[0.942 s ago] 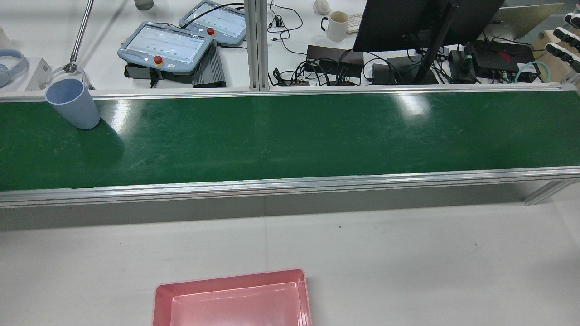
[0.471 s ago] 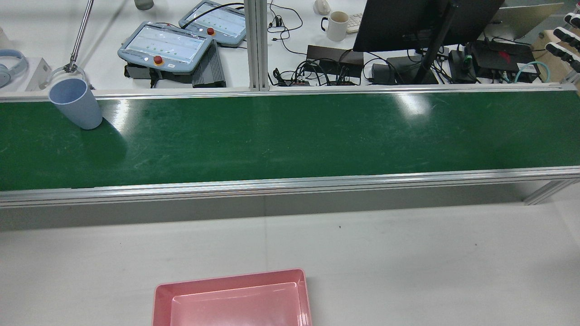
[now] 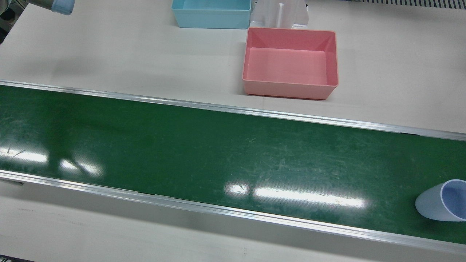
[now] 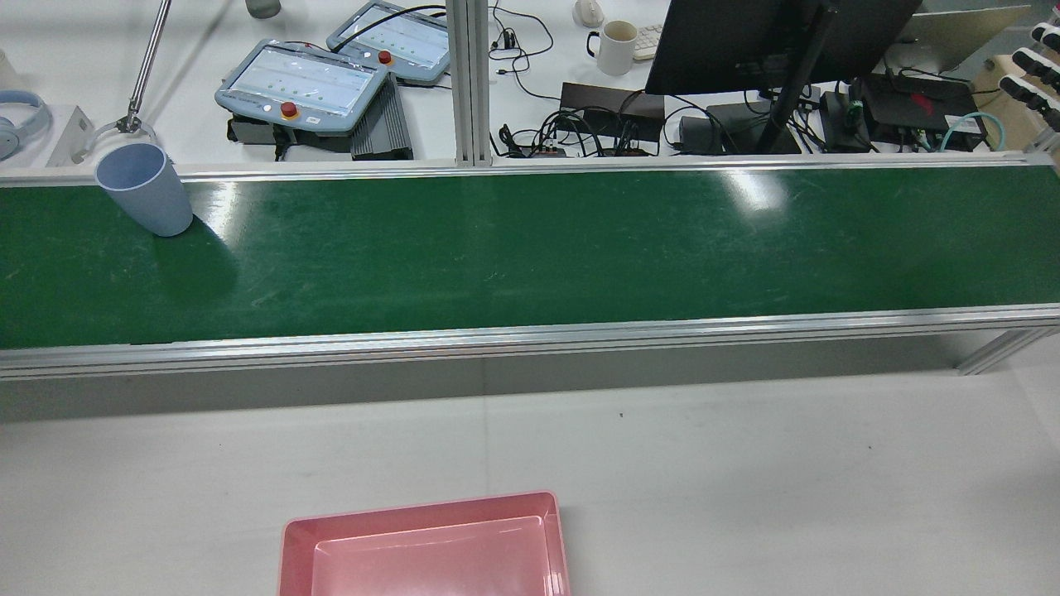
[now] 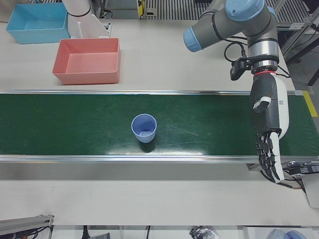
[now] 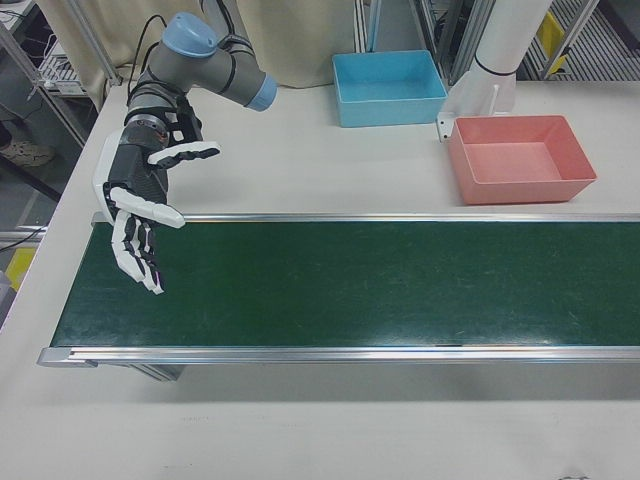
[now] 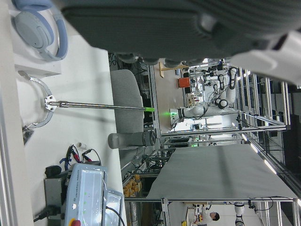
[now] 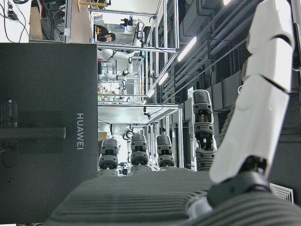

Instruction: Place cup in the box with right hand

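Green conveyor belt [image 3: 218, 153] across a white desk [image 3: 109, 47]; blue cup [image 5: 144, 128] upright on it, toward the left arm's end. Right robot hand [image 6: 140, 215] empty, fingers spread, hanging over the opposite end, well apart from the cup. Left robot hand [image 5: 268, 134] likewise slack, holding nothing. Approach sideways, wrap the wall below the rim without tipping it, then lift clear of the rail toward the pink box [image 6: 523, 190].

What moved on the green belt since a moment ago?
The blue cup slid a little toward the rear view's right along the green conveyor belt, standing upright and untouched. The pink box stayed where it was. Nothing was taken hold of or let go.
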